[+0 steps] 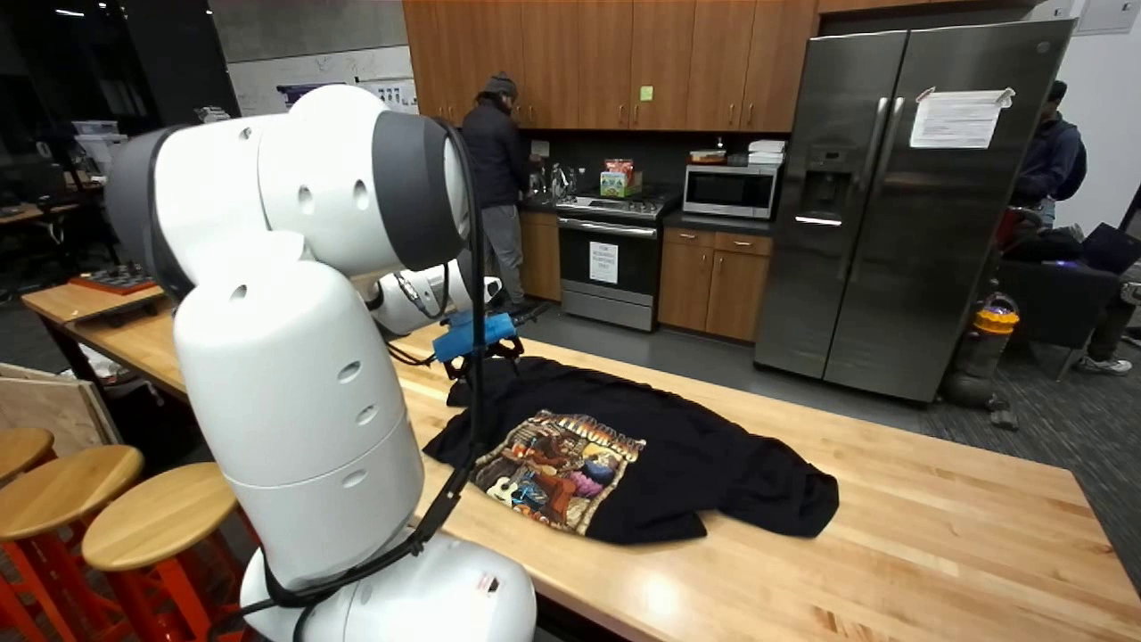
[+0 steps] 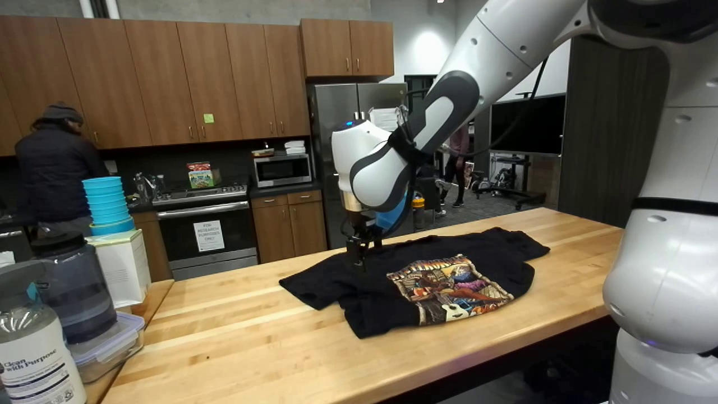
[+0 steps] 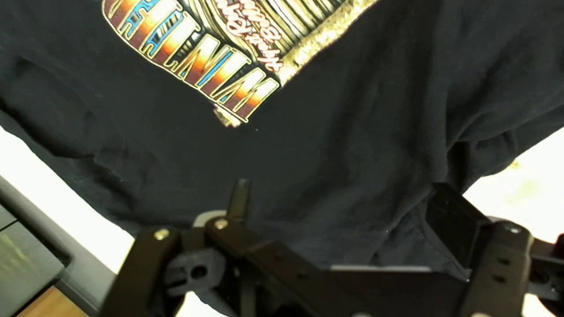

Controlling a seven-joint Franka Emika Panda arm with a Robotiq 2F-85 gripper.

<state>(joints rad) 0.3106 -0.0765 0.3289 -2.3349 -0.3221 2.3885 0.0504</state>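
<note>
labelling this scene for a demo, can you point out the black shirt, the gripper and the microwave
Black shirt (image 1: 685,456): in an exterior view, on plain cloth near its middle.
Gripper (image 3: 341,200): in the wrist view, midway between its open fingertips.
Microwave (image 2: 282,169): in an exterior view, on its door.

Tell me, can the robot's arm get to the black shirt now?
Probably yes: the claw is open over the black shirt, and I see nothing between them. The shirt lies on the table, bunched in places, so it might be easy to pinch.
</note>
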